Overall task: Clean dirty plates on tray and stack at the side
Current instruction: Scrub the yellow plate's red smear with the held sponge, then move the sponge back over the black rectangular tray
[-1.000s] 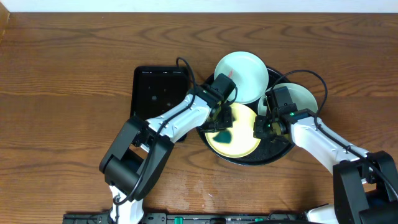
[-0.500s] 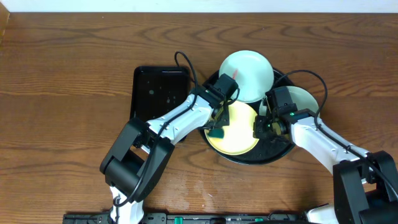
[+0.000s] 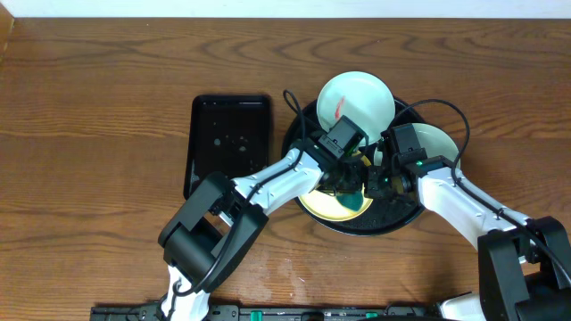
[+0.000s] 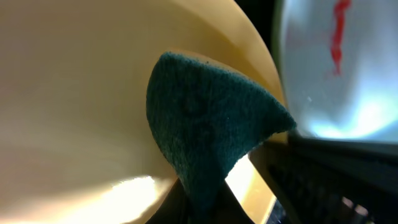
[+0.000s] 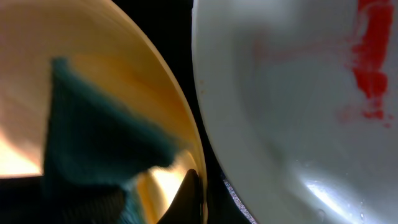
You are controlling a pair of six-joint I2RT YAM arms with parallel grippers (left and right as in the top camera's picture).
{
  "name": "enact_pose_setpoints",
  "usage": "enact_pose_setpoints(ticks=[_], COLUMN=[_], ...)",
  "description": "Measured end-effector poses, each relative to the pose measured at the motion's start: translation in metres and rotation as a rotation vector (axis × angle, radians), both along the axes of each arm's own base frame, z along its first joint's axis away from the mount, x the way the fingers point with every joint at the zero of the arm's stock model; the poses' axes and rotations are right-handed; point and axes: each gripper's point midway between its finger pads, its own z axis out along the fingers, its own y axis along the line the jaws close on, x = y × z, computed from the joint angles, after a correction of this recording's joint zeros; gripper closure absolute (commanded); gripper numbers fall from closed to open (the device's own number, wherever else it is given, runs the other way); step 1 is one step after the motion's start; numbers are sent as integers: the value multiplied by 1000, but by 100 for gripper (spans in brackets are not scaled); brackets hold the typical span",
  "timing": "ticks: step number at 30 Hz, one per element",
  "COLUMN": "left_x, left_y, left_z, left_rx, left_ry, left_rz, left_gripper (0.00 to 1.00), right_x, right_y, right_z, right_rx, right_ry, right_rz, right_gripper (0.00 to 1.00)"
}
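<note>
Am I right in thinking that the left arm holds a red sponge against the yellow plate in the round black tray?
Not quite: the sponge is dark green, not red, as the left wrist view shows. The rest stands: it is held against the yellow plate in the round black tray.

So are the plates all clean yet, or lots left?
Not yet. Nothing is stacked: all three sit on the tray. The left gripper presses a sponge on the yellow plate; the right gripper pinches its rim. Both mint plates wait, at least one smeared red.
</note>
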Motion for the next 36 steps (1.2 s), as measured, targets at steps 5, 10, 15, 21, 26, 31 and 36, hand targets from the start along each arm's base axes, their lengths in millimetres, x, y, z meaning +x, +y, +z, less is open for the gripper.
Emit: enact_pose_setpoints(ticks=[5,10,15,21,26,31,36], left_x=[1,20,41,44,25,15,15], left_y=[4,29,57,95,128,139,139], left_z=[-1,-6,-9,-8,-2,7,8], left_rx=[3,51,145,359,527,586,588], left_ry=[18,7,-72,-111,-36,10,13], left_rz=[16,73,100,100,94,87,89], left_gripper=[92,92,92,93,92,92,93], right_x=[0,0,0,0,0,-2,-2], right_y=[0,0,1,1,2,5,6], right_z=[0,0,0,0,0,1,1], right_rx=[0,0,3,6,10,29,30], right_ry=[0,0,1,2,3,9,9], right_rz=[0,0,1,2,3,9,10], right_gripper=[99,99,99,99,99,99,99])
